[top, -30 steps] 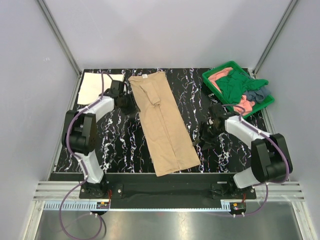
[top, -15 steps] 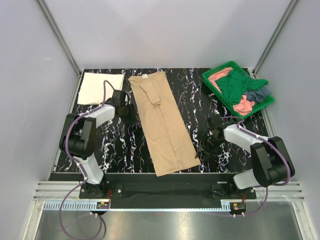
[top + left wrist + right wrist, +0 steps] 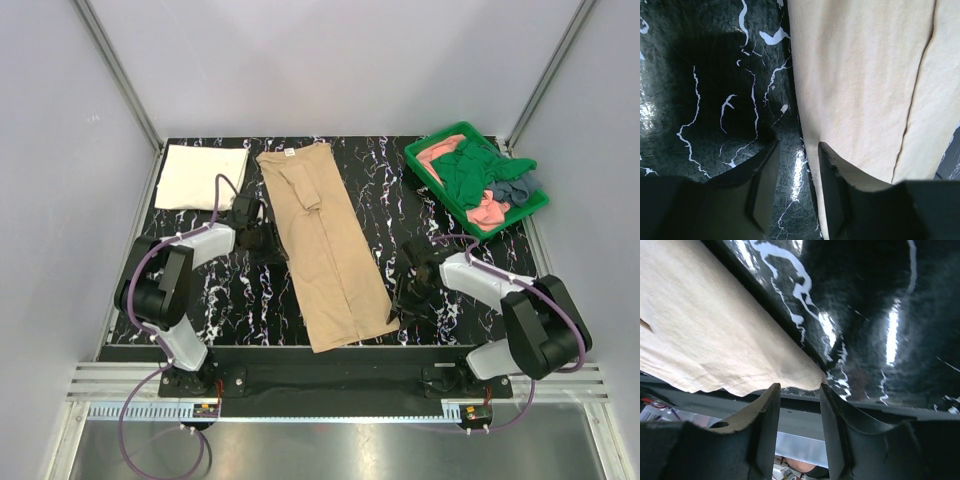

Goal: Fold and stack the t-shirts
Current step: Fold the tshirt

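Observation:
A tan t-shirt [image 3: 325, 250], folded into a long strip, lies down the middle of the black marbled table [image 3: 380, 190]. My left gripper [image 3: 272, 243] is open at the strip's left edge; in the left wrist view [image 3: 799, 192] one finger rests over the tan cloth [image 3: 865, 85], the other over bare table. My right gripper [image 3: 400, 305] is open at the strip's lower right corner [image 3: 815, 377]. A folded cream-white t-shirt [image 3: 200, 177] lies at the back left. Dark green [image 3: 468, 172], salmon-pink [image 3: 488, 210] and grey-blue [image 3: 515, 188] shirts are heaped in the tray.
A green plastic tray [image 3: 430, 140] stands at the back right corner. Grey walls with metal posts close in the table on three sides. The table's front edge and a metal rail [image 3: 805, 440] lie just below the tan shirt's hem.
My left gripper has moved from beside the cream shirt towards me to the tan strip's left edge. My right gripper has moved towards me to the strip's lower right corner.

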Robot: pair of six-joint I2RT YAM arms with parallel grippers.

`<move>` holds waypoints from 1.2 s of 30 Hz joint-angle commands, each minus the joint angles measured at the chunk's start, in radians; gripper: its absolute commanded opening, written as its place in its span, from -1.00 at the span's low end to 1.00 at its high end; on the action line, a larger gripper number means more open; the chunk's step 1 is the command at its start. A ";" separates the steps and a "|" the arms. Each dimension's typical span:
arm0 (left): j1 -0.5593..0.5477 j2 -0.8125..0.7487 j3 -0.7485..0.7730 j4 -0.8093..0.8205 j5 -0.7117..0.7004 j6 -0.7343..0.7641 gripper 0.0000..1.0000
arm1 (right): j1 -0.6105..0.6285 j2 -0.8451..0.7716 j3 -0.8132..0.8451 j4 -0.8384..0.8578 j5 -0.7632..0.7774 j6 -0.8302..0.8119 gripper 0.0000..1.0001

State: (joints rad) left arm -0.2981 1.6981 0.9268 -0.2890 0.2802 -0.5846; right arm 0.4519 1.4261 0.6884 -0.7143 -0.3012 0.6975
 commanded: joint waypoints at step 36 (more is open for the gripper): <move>0.105 0.136 0.224 -0.139 -0.039 0.062 -0.85 | 0.047 -0.016 0.059 0.087 -0.041 0.028 -0.07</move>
State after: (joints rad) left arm -0.1967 1.8591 1.1370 -0.4015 0.2504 -0.5488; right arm 0.4671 1.3888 0.7525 -0.7036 -0.2901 0.7048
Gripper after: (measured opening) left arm 0.056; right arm 0.462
